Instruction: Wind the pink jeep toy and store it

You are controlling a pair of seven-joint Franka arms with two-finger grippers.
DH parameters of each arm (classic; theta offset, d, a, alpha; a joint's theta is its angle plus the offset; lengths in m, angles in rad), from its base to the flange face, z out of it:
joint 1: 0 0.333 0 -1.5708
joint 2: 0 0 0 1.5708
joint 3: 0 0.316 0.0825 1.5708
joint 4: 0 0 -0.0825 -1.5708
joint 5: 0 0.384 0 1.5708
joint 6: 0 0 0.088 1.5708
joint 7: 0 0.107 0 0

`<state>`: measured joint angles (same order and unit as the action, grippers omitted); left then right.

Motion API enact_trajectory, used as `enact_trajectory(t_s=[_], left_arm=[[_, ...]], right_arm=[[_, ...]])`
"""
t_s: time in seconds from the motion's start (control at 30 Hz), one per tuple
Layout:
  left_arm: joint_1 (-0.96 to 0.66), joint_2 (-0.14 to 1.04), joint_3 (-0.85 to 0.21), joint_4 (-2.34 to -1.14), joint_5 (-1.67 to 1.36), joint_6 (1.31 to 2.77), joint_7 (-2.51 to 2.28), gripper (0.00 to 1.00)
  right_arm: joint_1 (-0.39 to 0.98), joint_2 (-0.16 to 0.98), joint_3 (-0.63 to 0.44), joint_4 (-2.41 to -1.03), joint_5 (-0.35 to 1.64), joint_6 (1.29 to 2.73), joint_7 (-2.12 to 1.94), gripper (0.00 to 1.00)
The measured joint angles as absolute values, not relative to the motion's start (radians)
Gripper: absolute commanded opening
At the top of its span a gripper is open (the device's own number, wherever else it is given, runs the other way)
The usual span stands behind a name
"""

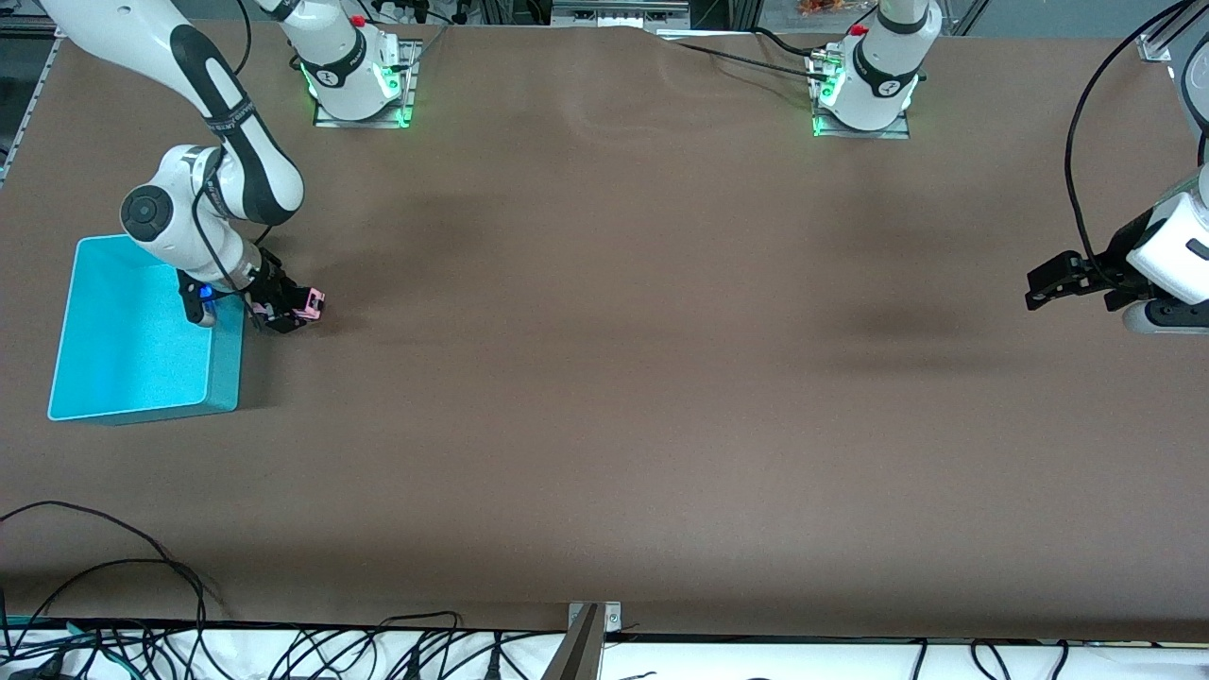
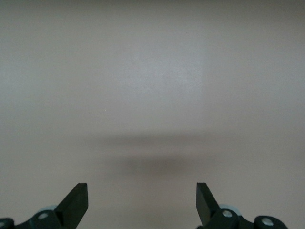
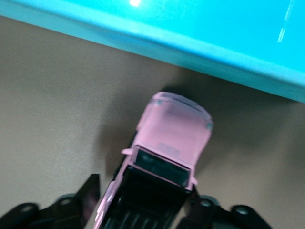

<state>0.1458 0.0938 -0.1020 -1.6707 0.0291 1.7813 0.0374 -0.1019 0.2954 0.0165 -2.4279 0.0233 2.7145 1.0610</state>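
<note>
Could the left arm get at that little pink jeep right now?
Probably not easily. The left gripper hangs open at its own end of the table, while the pink jeep toy sits between the right gripper's fingers beside the turquoise bin.

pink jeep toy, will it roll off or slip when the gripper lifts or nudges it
The pink jeep toy looks hard and stiff, so it should not flex between the right gripper's fingers. Its smooth body may slip in a loose pinch. It is tiny, so probably light, and on wheels likely to roll if nudged on the table.
</note>
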Motion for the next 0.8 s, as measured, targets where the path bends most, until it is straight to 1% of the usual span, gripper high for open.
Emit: enact_trajectory(t_s=[0.03, 0.1, 0.23, 0.33, 0.57, 0.8], left_arm=[[0.146, 0.094, -0.102, -1.671, 0.029, 1.781, 0.037, 1.0], [0.146, 0.094, -0.102, -1.671, 0.029, 1.781, 0.037, 1.0], [0.146, 0.094, -0.102, -1.671, 0.029, 1.781, 0.037, 1.0], [0.146, 0.094, -0.102, -1.671, 0.029, 1.781, 0.037, 1.0], [0.146, 0.094, -0.102, -1.671, 0.029, 1.781, 0.037, 1.0], [0.146, 0.094, -0.102, -1.67, 0.029, 1.781, 0.037, 1.0]], right_arm=[[-0.102, 0.295, 0.017, -2.427, 0.023, 2.719, 1.061, 0.07], [-0.102, 0.294, 0.017, -2.425, 0.023, 2.724, 1.061, 0.0], [-0.102, 0.278, 0.021, -2.417, 0.023, 2.722, 1.06, 0.0], [-0.101, 0.246, 0.038, -2.412, 0.023, 2.698, 1.06, 0.0], [-0.1, 0.131, 0.073, -2.402, 0.023, 2.591, 1.048, 0.0], [-0.1, 0.074, 0.095, -2.401, 0.023, 2.56, 0.937, 0.0]])
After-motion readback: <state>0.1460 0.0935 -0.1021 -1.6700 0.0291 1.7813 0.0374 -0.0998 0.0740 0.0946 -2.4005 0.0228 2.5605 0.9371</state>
